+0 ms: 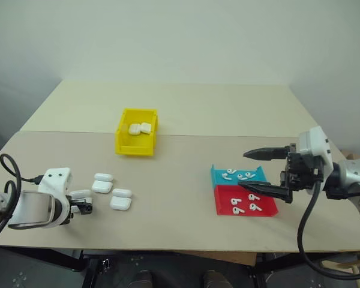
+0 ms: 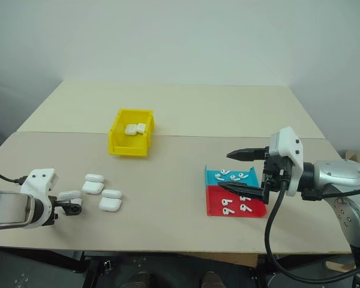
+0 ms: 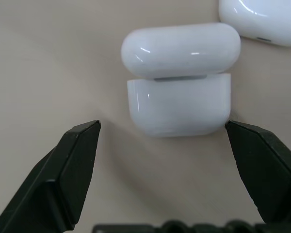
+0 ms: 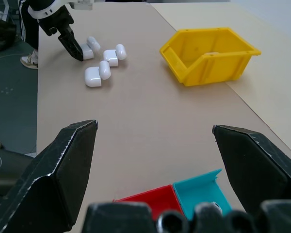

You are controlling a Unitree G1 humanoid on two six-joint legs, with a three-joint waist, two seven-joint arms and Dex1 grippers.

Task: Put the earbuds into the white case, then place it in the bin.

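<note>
Framing the light, slick, rigid white case (image 3: 178, 104) with the spread left pincer (image 3: 162, 141); best pinched across its base.

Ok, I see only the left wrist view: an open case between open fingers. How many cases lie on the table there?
Observer: Three cases, all with lids open, beside the left gripper.
Operator: Is the bin empty?
Observer: No, the bin holds two white cases.
Operator: And where is the right gripper?
Observer: The right gripper hangs open over the teal tray and red tray, where the earbuds lie.
</note>
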